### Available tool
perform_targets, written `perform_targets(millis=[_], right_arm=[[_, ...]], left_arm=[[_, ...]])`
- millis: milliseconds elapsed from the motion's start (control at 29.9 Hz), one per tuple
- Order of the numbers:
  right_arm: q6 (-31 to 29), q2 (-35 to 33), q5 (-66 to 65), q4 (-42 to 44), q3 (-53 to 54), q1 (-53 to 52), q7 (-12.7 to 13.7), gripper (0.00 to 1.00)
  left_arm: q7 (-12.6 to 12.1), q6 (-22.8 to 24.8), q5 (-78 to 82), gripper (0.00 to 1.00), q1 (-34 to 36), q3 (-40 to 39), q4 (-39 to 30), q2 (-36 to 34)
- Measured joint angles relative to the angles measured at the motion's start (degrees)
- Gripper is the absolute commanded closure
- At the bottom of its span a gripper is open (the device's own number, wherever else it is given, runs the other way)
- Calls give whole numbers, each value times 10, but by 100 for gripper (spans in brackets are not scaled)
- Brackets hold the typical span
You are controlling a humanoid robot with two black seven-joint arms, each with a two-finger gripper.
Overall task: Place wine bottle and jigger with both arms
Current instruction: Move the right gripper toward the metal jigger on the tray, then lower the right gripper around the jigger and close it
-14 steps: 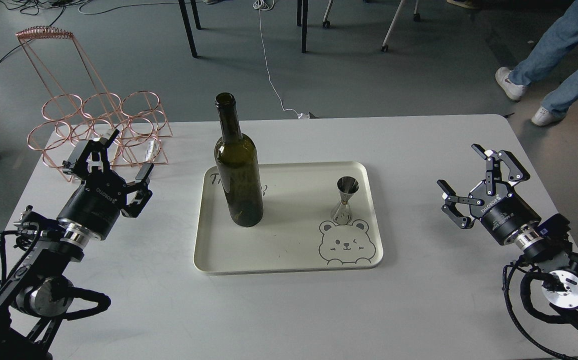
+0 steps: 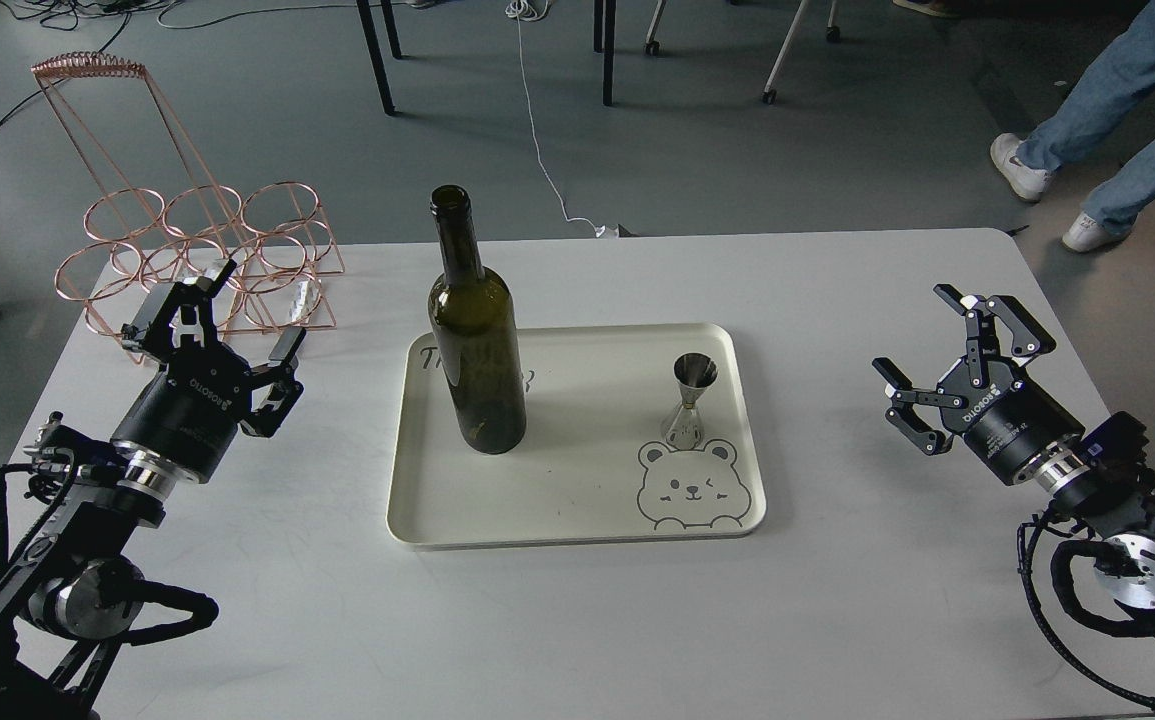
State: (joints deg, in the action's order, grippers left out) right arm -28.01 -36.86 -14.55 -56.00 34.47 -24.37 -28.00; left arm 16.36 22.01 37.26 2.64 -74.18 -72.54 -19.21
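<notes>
- On the cream tray (image 2: 577, 525) in the middle of the white table (image 2: 577, 620), the wine bottle (image 2: 475, 350) stands upright at the left and the jigger (image 2: 689, 400) stands upright at the right, just above the printed bear; the two are well apart.
- Our left gripper (image 2: 215, 325) hangs over the table left of the tray, fingers spread and holding nothing; our right gripper (image 2: 942, 365) sits well to the right of the tray, fingers likewise apart and empty.
- We judge that both items already sit on the tray, but the placement is still to be done.
- The bottle is tall and narrow; a sideways brush from our left fingers against its neck could tip it, and it could fall toward the jigger or roll off the tray.
- The jigger is small, light and narrow-waisted; a nudge from our right gripper would probably topple it.
- The copper wire rack (image 2: 202, 250) stands just behind our left gripper, so swinging that arm back carelessly could snag a finger in the rings and drag the rack.
- The legs of a person (image 2: 1097, 130) are near the table's far right corner, so a wide swing of our right arm there is unwise.
</notes>
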Motion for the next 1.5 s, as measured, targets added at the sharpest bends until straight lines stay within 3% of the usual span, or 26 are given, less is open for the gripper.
perform_targets(millis=[267, 468, 568, 768, 835, 1269, 1503], right_arm=[[1, -57, -312, -104, 60, -8, 0, 1], [96, -71, -532, -196, 57, 4, 0, 1], [171, -72, -659, -207, 31, 6, 0, 1], [411, -55, -908, -175, -21, 17, 0, 1], [452, -33, -967, -156, -26, 19, 0, 0], [550, 103, -1083, -21, -27, 2, 0, 1], [559, 168, -1101, 55, -29, -24, 0, 4]], left_arm=[[0, 1, 1, 2, 3, 0, 0, -1], [-1, 1, 1, 2, 3, 0, -4, -4], [-1, 1, 1, 2, 3, 0, -5, -8], [-1, 1, 1, 2, 3, 1, -6, -10], [-1, 1, 1, 2, 3, 3, -6, -10], [-2, 0, 1, 2, 4, 4, -7, -11], [-2, -1, 1, 2, 4, 4, -13, -10]])
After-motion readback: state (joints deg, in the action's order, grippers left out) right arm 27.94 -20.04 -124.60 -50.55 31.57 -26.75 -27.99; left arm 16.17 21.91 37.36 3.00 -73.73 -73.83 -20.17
